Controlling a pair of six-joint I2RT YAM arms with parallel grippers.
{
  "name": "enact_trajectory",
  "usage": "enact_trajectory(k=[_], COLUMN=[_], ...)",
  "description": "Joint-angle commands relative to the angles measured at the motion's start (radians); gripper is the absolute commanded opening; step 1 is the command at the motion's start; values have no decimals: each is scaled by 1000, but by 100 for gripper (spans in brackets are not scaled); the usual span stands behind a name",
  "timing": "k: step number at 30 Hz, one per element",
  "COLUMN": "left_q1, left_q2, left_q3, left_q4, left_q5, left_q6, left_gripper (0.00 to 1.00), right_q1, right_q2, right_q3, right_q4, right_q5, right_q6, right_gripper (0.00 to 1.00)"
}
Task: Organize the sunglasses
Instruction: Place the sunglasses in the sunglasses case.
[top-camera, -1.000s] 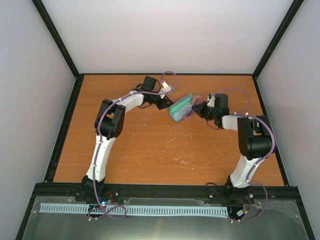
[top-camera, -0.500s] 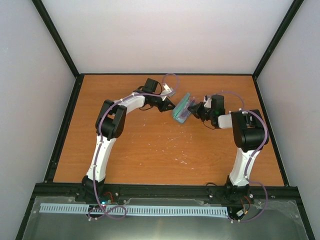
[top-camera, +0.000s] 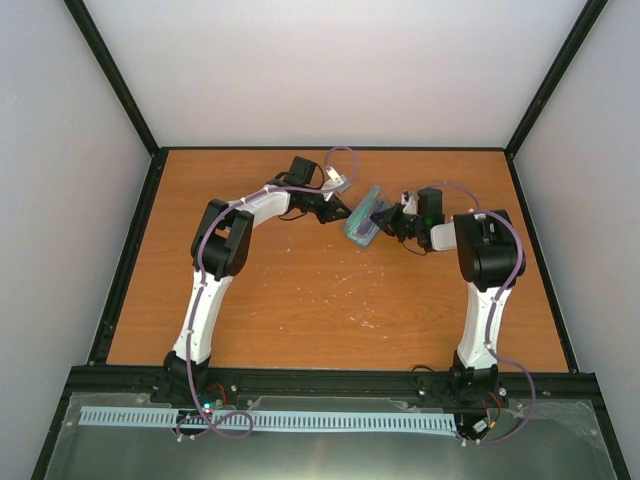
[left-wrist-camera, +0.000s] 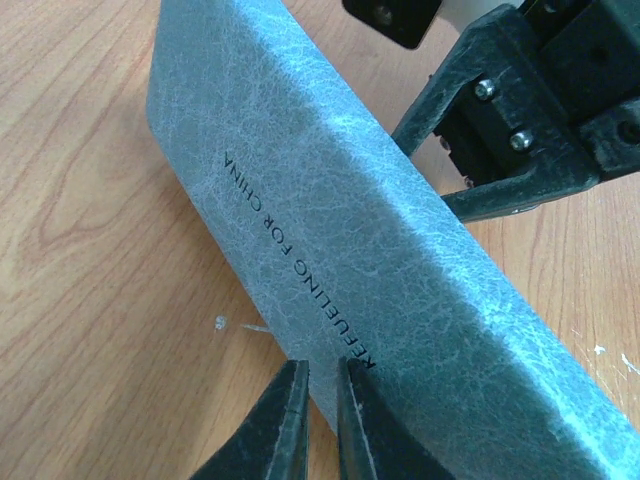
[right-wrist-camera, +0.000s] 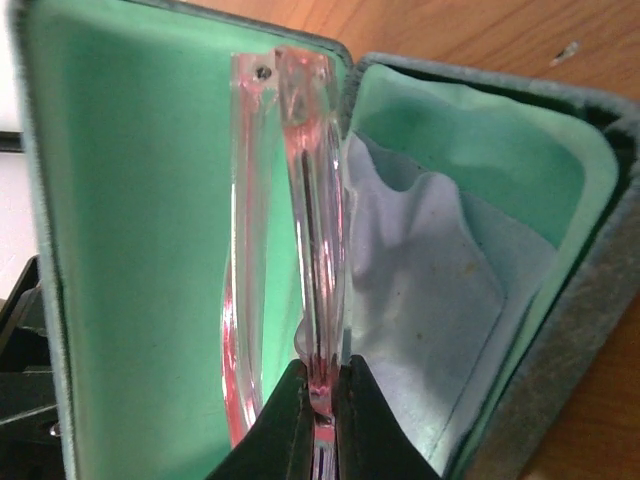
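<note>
The grey-blue case (top-camera: 360, 222) stands open on its edge at the back middle of the table. The left wrist view shows its printed outer shell (left-wrist-camera: 350, 230). The right wrist view shows its green lining (right-wrist-camera: 130, 200). My right gripper (right-wrist-camera: 320, 395) is shut on the folded pink sunglasses (right-wrist-camera: 315, 180) and holds them inside the open case, against the left half. In the top view the right gripper (top-camera: 383, 215) is at the case's right side. My left gripper (left-wrist-camera: 320, 375) has its jaws almost together, tips at the shell's lower edge, on the case's left side (top-camera: 338, 212).
A pale blue cloth (right-wrist-camera: 430, 290) lies crumpled in the right half of the case. The right gripper's dark body (left-wrist-camera: 520, 130) shows behind the case in the left wrist view. The wooden table (top-camera: 300, 300) has black rails along its edges.
My right gripper has moved left with the sunglasses into the open case. The case now stands steeper and looks narrower from above. The left arm has barely moved.
</note>
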Motion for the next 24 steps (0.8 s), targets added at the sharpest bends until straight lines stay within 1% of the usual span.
enact_trajectory(k=[1, 6, 9, 13, 20, 24], left_q1=[-11, -11, -11, -11, -11, -10], left_q2=[-40, -42, -42, -43, -52, -53], left_q3=[-3, -6, -5, -9, -24, -25], left_q4=[19, 22, 24, 24, 37, 43], left_q5=[27, 29, 28, 27, 28, 26], left_q6=[-13, -13, -13, -12, -11, -11], left_gripper=[12, 13, 13, 13, 13, 13], right_q1=[9, 9, 9, 8, 8, 8], right_q2=[25, 23, 10, -21, -86, -120], right_q3=[35, 48, 55, 78, 172, 206], right_q4=[-36, -141, -202, -298, -531, -618], right_q5=[-23, -7, 9, 38, 121, 167], right_q6=[-12, -62, -91, -142, -254, -297], right_gripper=[6, 19, 32, 39, 41, 43])
